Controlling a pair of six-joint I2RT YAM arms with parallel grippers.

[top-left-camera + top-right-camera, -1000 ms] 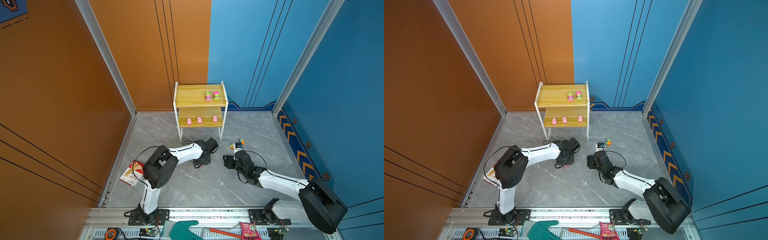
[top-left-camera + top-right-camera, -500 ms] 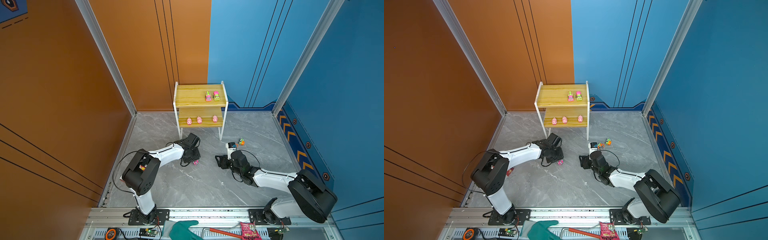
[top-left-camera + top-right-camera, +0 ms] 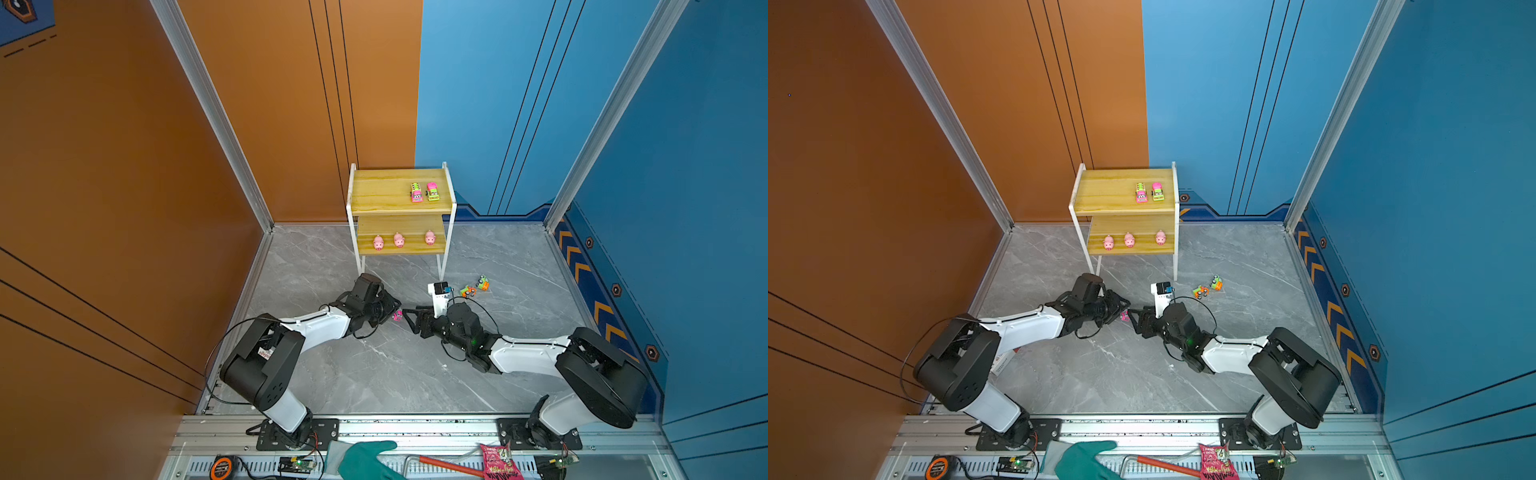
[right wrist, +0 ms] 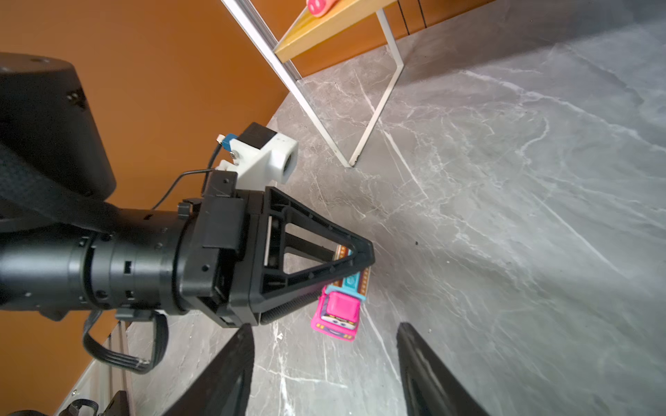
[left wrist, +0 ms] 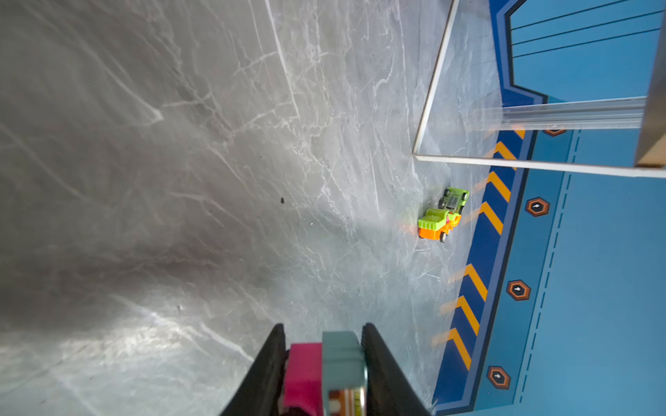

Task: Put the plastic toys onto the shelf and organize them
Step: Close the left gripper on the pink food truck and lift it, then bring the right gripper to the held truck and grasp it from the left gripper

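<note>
Gripping pink truck (image 4: 337, 313) between clenched fingers (image 5: 374, 360): left gripper (image 5: 322, 331), in front of shelf (image 3: 386, 195). Right gripper (image 4: 326, 329) faces it close, jaws apart, empty. Farther out: orange truck (image 3: 468, 291) and green truck (image 3: 482, 283) together on floor (image 3: 374, 374) near shelf leg. Two more trucks (image 3: 417, 192) side by side on top board; three pigs (image 3: 399, 240) in row on lower board.

The shelf (image 3: 386, 195) stands upright, with three pink pigs (image 3: 399, 240) along its lower board and two neon trucks (image 3: 417, 192) paired on top. Two orange-green trucks (image 3: 468, 291) lie together on the floor. The left gripper (image 5: 322, 340) pinches the pink truck (image 4: 337, 313).
</note>
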